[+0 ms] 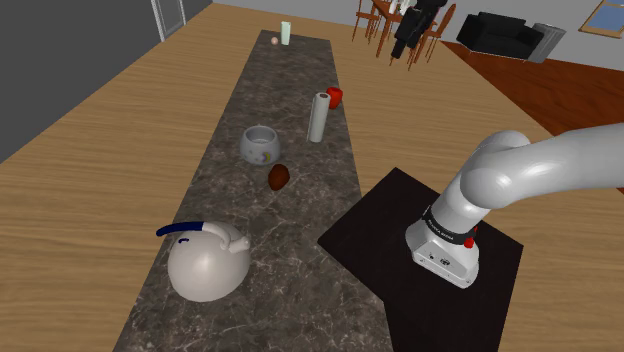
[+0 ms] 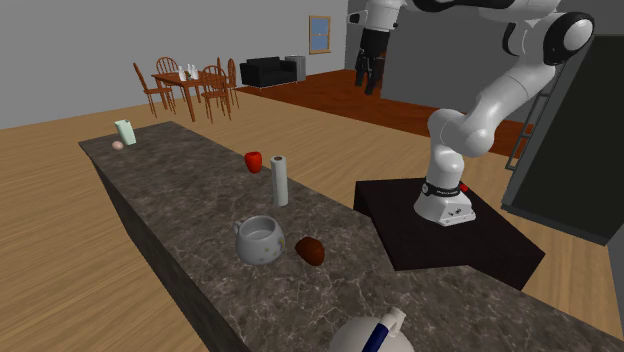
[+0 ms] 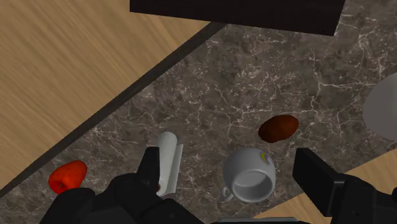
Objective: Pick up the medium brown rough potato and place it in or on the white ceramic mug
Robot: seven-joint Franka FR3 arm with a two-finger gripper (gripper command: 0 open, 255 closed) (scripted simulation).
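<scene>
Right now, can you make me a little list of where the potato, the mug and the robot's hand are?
potato: reddish brown, lying on the dark stone counter, beside the mug but not touching it
mug: pale grey, upright, nothing inside
gripper: open, up above the counter, holding nothing
nearby: white upright roll, red object, big pale kettle with a blue handle
step: potato not yet picked up

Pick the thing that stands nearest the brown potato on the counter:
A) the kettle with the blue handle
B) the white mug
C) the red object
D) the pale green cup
B: the white mug stands just beside the potato, not touching it, while the rest sit farther off along the counter.
</scene>
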